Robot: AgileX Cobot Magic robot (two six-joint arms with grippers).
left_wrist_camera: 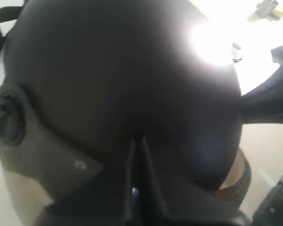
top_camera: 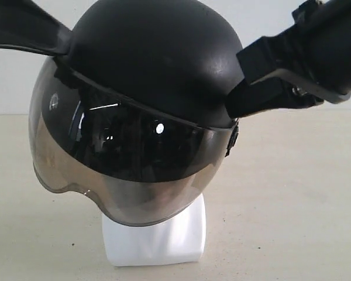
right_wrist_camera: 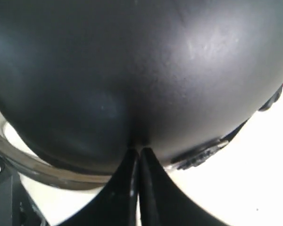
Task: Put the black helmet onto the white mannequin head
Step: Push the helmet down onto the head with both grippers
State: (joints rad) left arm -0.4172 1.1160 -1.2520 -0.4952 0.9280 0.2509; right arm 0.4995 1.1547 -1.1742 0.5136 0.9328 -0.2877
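**Both grippers closed, tips on the shell from opposite sides**

We see the left gripper (left_wrist_camera: 137, 143) with its two fingers pressed together, only a thin seam between them, and its tips against the black helmet (top_camera: 158, 52). That view is dark, so we read it as closed, probably with nothing pinched. In the exterior view it reaches in from the upper left, sloping down to its tip. The right gripper (right_wrist_camera: 137, 153) has its jaws closed too, tips touching the shell. Its arm (top_camera: 333, 41) comes in from the upper right, wrist angled down toward the left.
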